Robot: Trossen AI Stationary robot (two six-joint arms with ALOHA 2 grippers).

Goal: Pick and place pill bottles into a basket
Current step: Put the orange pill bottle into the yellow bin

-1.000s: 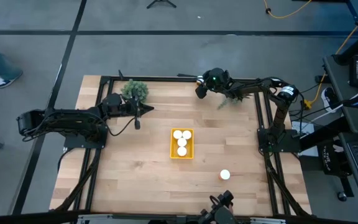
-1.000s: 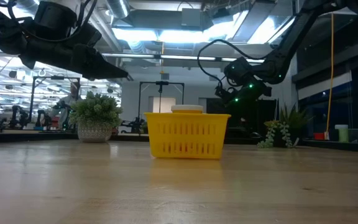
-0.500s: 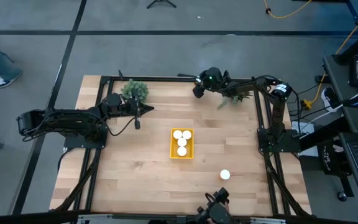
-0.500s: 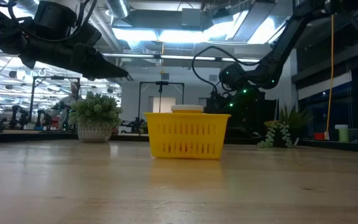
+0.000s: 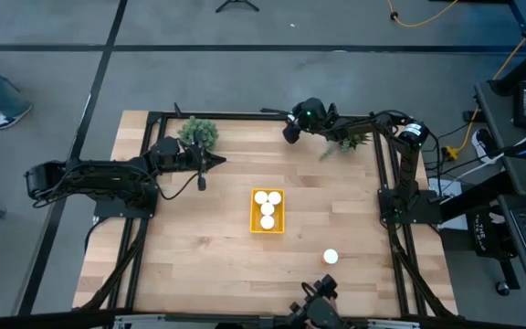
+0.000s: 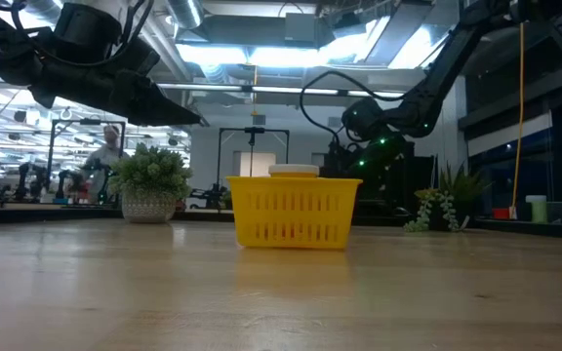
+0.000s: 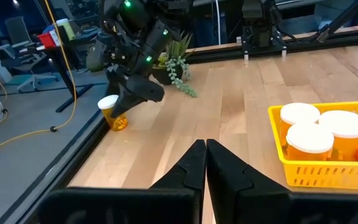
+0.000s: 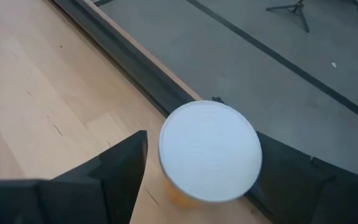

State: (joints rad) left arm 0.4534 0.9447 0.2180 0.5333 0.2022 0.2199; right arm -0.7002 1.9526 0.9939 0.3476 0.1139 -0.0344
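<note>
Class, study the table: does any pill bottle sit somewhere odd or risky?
Yes. One pill bottle stands at the table's far edge beside the frame rail, with the open right gripper around it. Another bottle stands alone near the front; four sit in the basket.

Both arms were matte black w/ jointed segments and looped black cables. Left gripper (image 7: 205, 163): two tapered black fingers w/ angular, faceted sides. Right gripper (image 7: 131, 102): blocky black housing w/ small green indicator lights; white band near its arm's elbow.
</note>
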